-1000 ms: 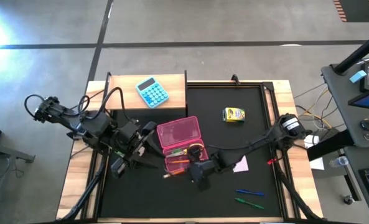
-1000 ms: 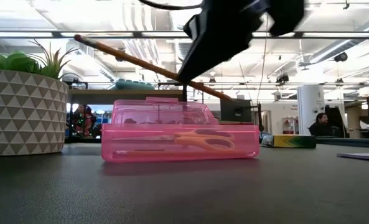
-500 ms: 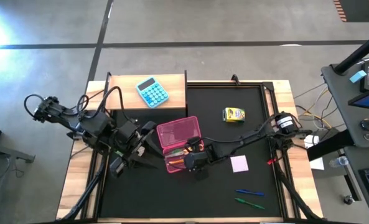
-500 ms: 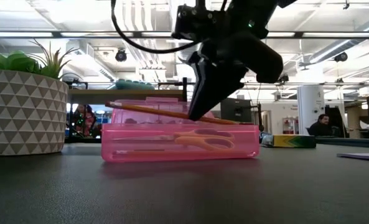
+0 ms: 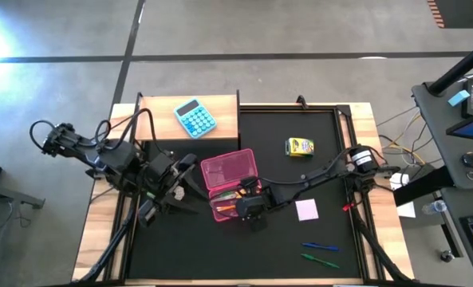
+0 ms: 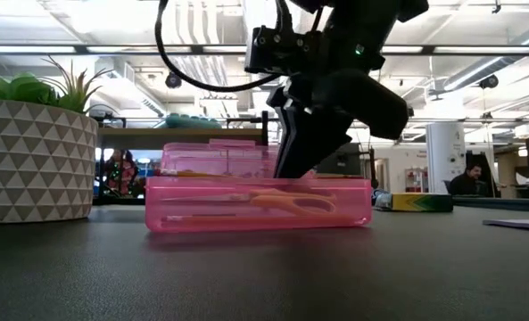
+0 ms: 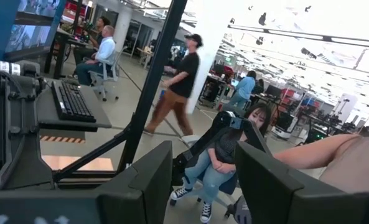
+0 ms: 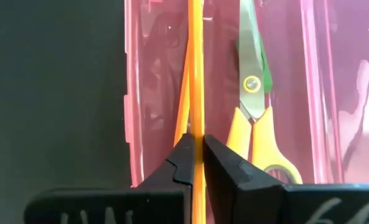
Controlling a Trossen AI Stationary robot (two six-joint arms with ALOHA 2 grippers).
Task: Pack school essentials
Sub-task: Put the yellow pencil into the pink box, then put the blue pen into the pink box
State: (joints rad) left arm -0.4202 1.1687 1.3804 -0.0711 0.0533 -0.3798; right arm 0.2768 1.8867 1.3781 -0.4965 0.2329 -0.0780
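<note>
The open pink plastic box point(image 5: 230, 185) sits mid-table, also seen in the low view point(image 6: 258, 203). Its tray holds the yellow-handled scissors point(image 8: 252, 118) and one orange pencil point(image 8: 183, 109). My right gripper point(image 5: 250, 209) reaches down to the tray's rim, shut on the second orange pencil point(image 8: 197, 74). My left gripper point(image 5: 163, 190) waits beside the box's left side, open, its wrist view facing the room. The yellow crayon box point(image 5: 300, 147), light pink note pad point(image 5: 307, 210), blue pen point(image 5: 320, 247) and green pen point(image 5: 320, 260) lie flat on the black mat. My right gripper pinches the orange pencil's shaft point(image 8: 197, 124) between its two fingers point(image 8: 185, 163). The fingers come from above, pointing down, and lie across the pencil. The pencil runs along the tray's length, about level, above the other pencil, at the tray's rim.
A light-blue calculator point(image 5: 195, 118) lies on the wooden block at the far left. A potted plant in a patterned pot point(image 6: 37, 160) stands left of the box in the low view. People sit and walk in the room beyond the table.
My right gripper has moved toward the pink box and down to its tray's rim. The pencil it holds was tilted high above the box, then came down toward the rim, and now is about level at the tray's rim. The left arm has stayed where it was.
</note>
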